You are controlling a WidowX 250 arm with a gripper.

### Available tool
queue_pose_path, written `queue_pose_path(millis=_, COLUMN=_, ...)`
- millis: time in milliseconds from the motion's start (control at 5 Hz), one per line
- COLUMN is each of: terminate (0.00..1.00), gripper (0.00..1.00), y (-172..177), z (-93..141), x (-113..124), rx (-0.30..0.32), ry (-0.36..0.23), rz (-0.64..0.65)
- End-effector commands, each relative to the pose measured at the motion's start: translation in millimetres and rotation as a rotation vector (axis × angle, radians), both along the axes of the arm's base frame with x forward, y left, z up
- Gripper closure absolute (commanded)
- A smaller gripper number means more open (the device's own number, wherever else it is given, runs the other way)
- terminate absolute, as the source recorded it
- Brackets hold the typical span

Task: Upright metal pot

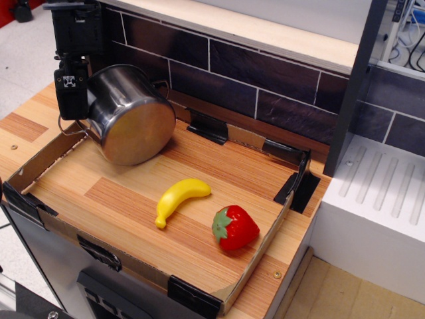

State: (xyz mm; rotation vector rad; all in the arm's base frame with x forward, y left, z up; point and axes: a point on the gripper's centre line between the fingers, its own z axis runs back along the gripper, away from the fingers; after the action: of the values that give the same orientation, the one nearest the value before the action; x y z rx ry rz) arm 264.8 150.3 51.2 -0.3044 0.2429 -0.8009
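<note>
At the table's back left corner we find the pot (126, 113) lying on its side inside the cardboard tray (40, 159), its flat base facing the front right, toward the banana (179, 198) and strawberry (234, 227). Its long axis runs from that base back and left toward the mouth, which is turned away from us. Our gripper (71, 106) hangs just beside the pot's left flank, near the wire handle (70, 127); from it the pot lies to the right. The jaws are spread wide, but we cannot tell whether they touch the rim. In our judgement, uprighting means tipping the base down.
</note>
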Motion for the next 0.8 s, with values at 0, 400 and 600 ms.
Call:
queue_pose_path(millis=0, terminate=0.0, gripper=1.0, y=-11.1, z=8.2, x=0.5, rx=0.012, ry=-0.032, rz=-0.06)
queue_pose_path(millis=400, terminate=0.0, gripper=1.0, y=-17.5, z=16.9, x=-3.1, rx=0.047, ry=-0.147, rz=-0.039)
queue_pose_path(millis=600, terminate=0.0, gripper=1.0, y=-21.6, z=22.5, x=-4.5, rx=0.092, ry=-0.228, rz=-0.027)
